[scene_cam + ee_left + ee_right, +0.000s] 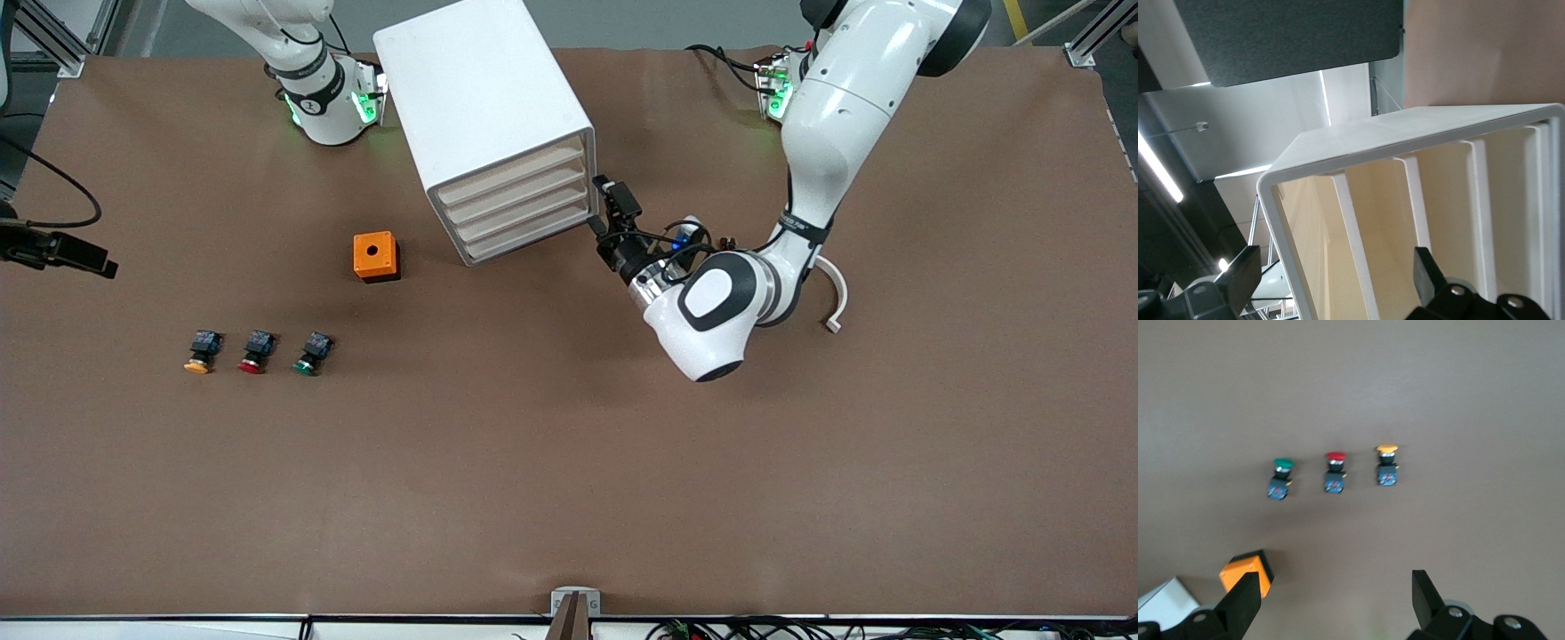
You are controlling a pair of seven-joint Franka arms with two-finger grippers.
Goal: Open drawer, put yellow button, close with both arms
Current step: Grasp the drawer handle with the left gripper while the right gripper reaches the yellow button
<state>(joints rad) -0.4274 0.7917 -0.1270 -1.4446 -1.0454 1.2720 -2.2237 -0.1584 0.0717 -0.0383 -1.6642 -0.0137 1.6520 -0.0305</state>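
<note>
Nearest the front camera, toward the right arm's end of the table: yellow button (202, 350) lying in a row beside the red button (256, 351) and green button (311, 352), apart from each other, all untouched. Probably light, hard plastic, with a smooth rounded cap likely to slip; better taken across the squarer black-and-blue body. Farther back, an orange box (376, 256) beside the cabinet (484, 116). At the cabinet's front corner, the left gripper (605, 222), fingers spread in its wrist view, level with the top drawer. Top drawer (513, 178) shut, flush with the three below; likely light and free-sliding, no handle visible, so hold best sought at the front lip. Right gripper (1335, 603) released too, fingers apart, hanging above the buttons, at the left edge of the front view.
</note>
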